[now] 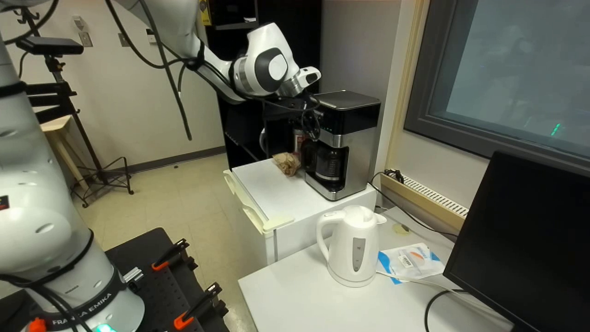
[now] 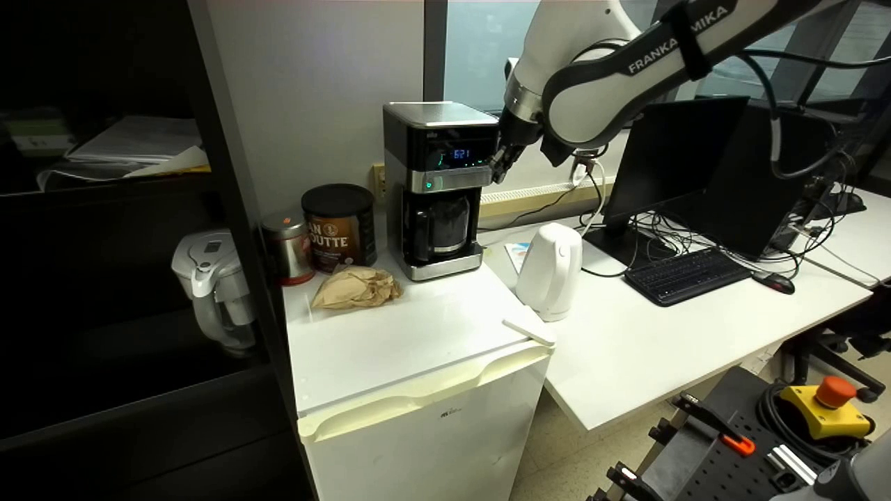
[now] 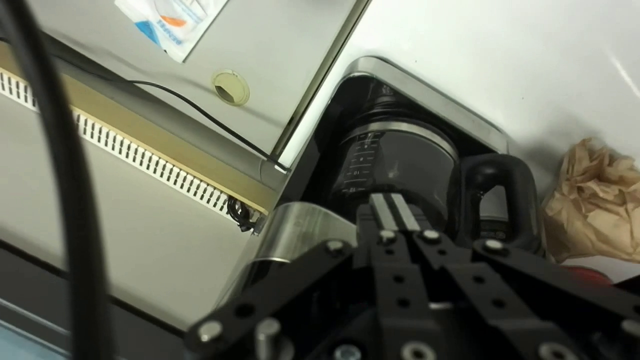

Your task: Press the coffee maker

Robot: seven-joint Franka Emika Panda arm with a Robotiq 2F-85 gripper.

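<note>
The coffee maker [image 1: 362,157] stands on the white fridge; it has a black body, silver-grey top and band. In an exterior view its front [image 2: 452,179] shows a lit blue display and a green light. The dark carafe [image 2: 449,226] sits in the lower recess, also in the wrist view [image 3: 400,165]. My gripper [image 3: 392,210] is shut, fingertips together with nothing between them, over the machine's front in the wrist view. In an exterior view the gripper [image 2: 498,170] is by the right end of the silver band; I cannot tell whether it touches.
A white kettle [image 1: 352,249] stands on the desk beside the fridge [image 2: 418,334]. A crumpled paper bag [image 2: 356,287], a brown coffee can [image 2: 341,229] and a metal tin [image 2: 289,250] stand beside the machine. A monitor [image 1: 521,240] is on the desk.
</note>
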